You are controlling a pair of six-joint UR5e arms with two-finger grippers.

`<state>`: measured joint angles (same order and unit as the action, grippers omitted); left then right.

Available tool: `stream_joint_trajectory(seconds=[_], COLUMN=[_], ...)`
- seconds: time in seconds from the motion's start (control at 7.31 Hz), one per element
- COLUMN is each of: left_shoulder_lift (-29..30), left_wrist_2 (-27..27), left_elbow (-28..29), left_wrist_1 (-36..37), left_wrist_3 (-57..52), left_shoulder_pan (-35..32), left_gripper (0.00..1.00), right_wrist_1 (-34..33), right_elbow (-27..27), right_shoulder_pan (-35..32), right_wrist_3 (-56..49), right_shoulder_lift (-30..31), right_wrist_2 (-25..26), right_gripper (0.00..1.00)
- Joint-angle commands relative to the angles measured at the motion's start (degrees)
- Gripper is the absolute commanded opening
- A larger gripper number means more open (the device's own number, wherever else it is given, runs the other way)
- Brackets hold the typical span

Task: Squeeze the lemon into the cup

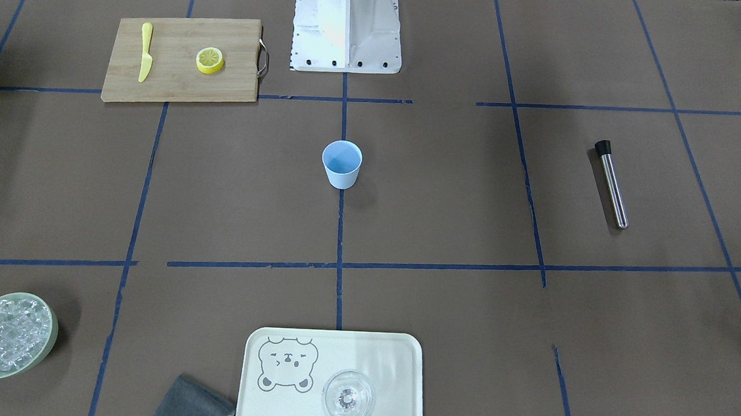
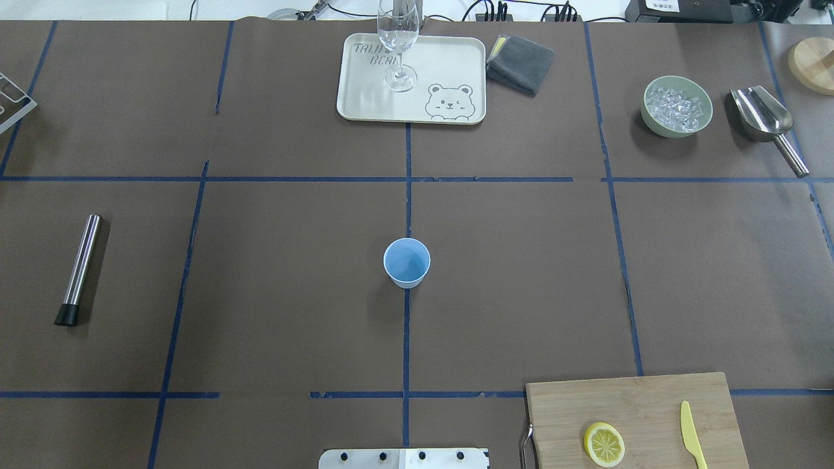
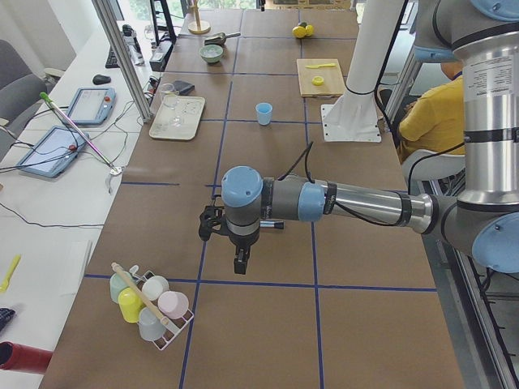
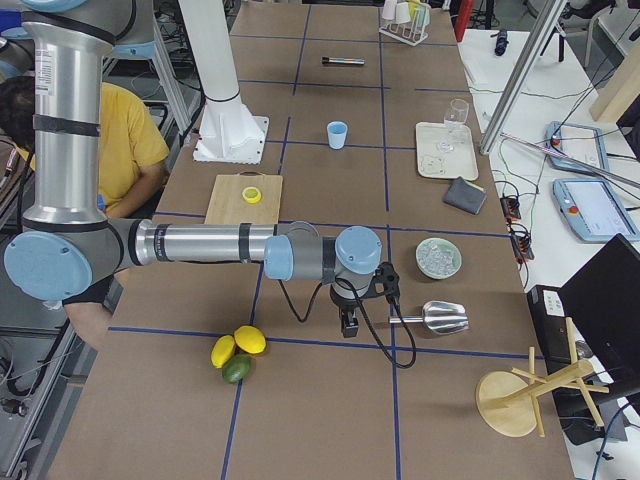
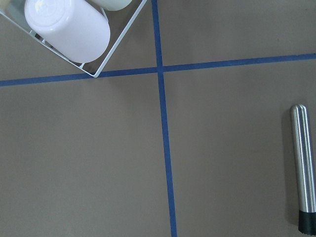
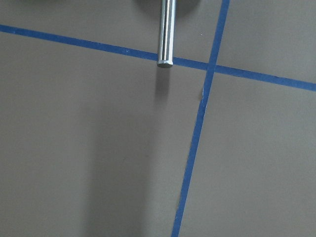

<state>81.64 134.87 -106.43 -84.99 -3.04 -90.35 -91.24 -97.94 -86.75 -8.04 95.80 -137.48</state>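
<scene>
The lemon slice (image 1: 210, 60) lies flat on a wooden cutting board (image 1: 226, 83) near the robot's base, on its right side; it also shows in the overhead view (image 2: 604, 444). The light-blue cup (image 1: 342, 163) stands upright at the table's middle (image 2: 406, 262). Neither gripper shows in the overhead or front views. The left gripper (image 3: 241, 263) hangs over the table's far left end, near a cup rack. The right gripper (image 4: 348, 325) hangs over the far right end, near a metal scoop. I cannot tell whether either is open or shut.
A yellow plastic knife (image 2: 692, 435) lies beside the slice. A steel muddler (image 2: 79, 268) lies at the left. A tray (image 2: 365, 98) with a clear glass (image 2: 398, 39), a grey cloth (image 2: 521, 62), a bowl of ice (image 2: 676, 106) and a scoop (image 2: 765, 117) stand along the far edge.
</scene>
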Motion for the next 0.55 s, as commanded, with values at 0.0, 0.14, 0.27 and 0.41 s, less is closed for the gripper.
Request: stream_joint_trajectory(seconds=[0.0,0.14,0.27,0.41], left_shoulder_lift=[-0.3,-0.1,-0.1,-0.1], left_wrist_2=[1.5,1.8,1.8,1.7], left_elbow=[-0.4,-0.5,-0.7,-0.4], left_wrist_1=[-0.1,0.1,0.0,0.0], left_wrist_3=[-1.0,-1.5,-1.5,-1.4], left_shoulder_pan=[0.0,0.0,0.0,0.1], left_gripper=[1.00,1.00,1.00,1.00], right_wrist_1=[-0.1,-0.1,-0.1,-0.1], right_elbow=[0.3,0.4,0.3,0.3], right_shoulder_pan=[0.0,0.0,0.0,0.0], right_wrist_3=[0.6,0.7,0.7,0.7], right_shoulder_lift=[-0.1,0.0,0.0,0.3], right_wrist_2=[-0.2,-0.2,-1.2,-3.3], right_gripper=[1.00,1.00,1.00,1.00])
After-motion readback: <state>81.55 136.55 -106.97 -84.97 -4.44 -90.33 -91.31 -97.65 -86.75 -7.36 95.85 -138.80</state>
